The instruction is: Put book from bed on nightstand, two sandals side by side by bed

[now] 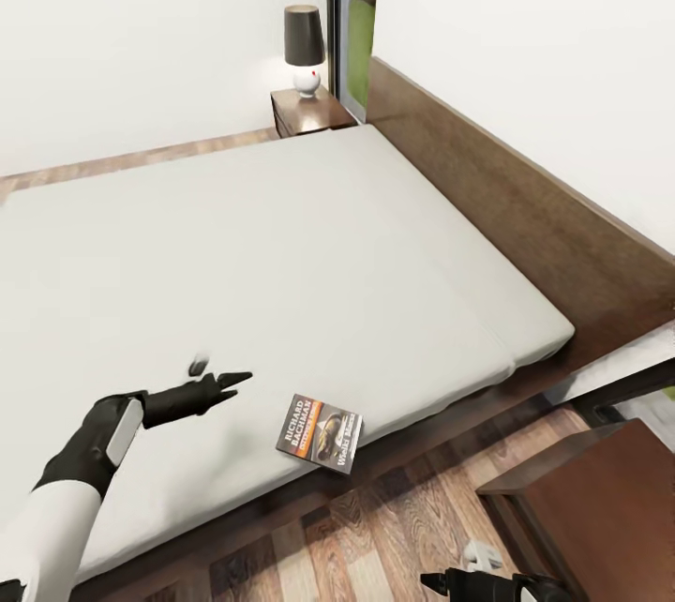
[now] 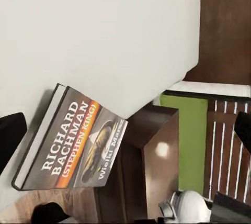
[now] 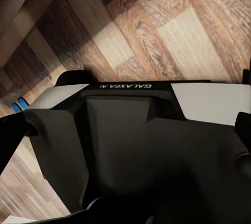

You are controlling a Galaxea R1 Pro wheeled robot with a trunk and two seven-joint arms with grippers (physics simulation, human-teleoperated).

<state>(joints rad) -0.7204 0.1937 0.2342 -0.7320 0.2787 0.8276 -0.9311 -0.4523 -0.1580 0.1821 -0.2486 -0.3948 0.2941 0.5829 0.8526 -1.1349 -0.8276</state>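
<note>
Head view: I am holding the left gripper (image 1: 223,383) over the bed (image 1: 281,246), its fingers pointing toward the book (image 1: 320,432). I cannot tell from here how far the jaws are parted; nothing is between them. The book is lying flat on the mattress at the bed's near edge, cover up, apart from the gripper. One nightstand (image 1: 309,111) is standing at the bed's far corner, carrying a lamp (image 1: 304,48). A second nightstand (image 1: 600,499) is sitting near the book's corner of the bed. The right gripper (image 1: 450,582) is hanging low over the floor (image 1: 375,536).

Left wrist view: the jaws are standing wide apart and empty, with the book (image 2: 70,140) ahead on the bed's edge.

Right wrist view: I am seeing the robot base (image 3: 136,145) over the floor, and two blue sandals (image 3: 18,104) just beside the base. I cannot tell the right jaws' state.
</note>
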